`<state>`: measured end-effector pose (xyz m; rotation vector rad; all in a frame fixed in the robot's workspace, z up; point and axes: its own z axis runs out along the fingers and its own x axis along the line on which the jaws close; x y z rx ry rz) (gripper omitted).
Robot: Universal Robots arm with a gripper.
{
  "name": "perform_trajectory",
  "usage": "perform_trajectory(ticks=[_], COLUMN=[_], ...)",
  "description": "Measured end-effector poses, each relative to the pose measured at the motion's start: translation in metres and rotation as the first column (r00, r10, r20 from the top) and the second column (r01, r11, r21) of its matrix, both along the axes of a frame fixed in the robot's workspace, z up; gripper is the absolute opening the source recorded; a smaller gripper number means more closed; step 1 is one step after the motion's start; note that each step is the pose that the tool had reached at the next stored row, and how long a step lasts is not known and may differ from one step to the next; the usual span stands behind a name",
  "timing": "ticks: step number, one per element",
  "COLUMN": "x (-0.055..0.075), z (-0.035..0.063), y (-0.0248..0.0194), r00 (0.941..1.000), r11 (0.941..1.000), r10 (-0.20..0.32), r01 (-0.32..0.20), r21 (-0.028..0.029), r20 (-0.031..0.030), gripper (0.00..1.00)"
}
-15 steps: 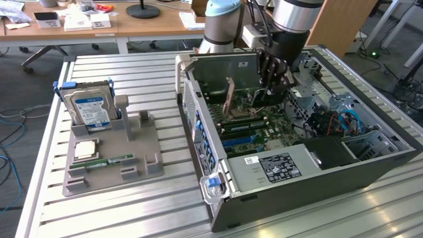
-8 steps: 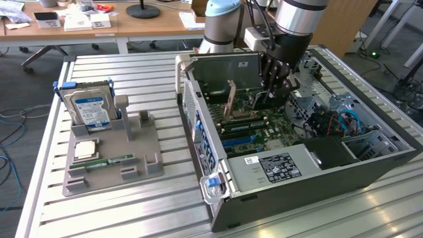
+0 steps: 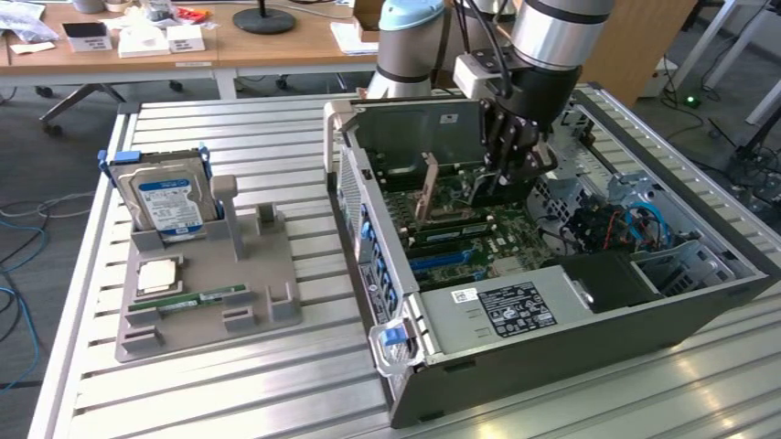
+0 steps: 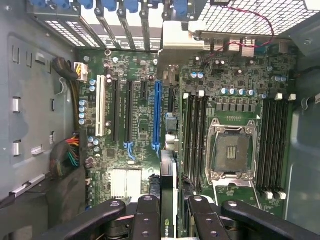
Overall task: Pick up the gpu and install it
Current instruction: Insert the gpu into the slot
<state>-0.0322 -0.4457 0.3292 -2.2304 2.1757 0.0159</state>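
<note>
One thing matters here: the gpu (image 4: 167,172) is clamped edge-on in the claw (image 4: 171,210), fingers pinched narrow around it, hanging over the motherboard (image 4: 140,125) inside the case (image 3: 586,366). Its long axis runs parallel to the blue slot (image 4: 157,115), but looks offset slightly toward the memory slots (image 4: 195,135).

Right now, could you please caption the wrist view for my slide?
Gripper holding the gpu edge-on above the motherboard, near its blue slot.
</note>
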Motion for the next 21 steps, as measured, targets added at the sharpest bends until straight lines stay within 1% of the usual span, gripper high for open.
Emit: perform_trajectory(ticks=[14, 21], x=[-0.0023, -0.0022], z=[-0.0090, -0.0095], y=[-0.0008, -0.0008], r00=[1.0000, 1.0000], r11=[1.0000, 1.0000], r10=[-0.002, -0.003], r01=[0.002, 0.003], r21=[0.0003, 0.0003], r20=[-0.0001, -0.0001], gripper=[0.26, 0.26])
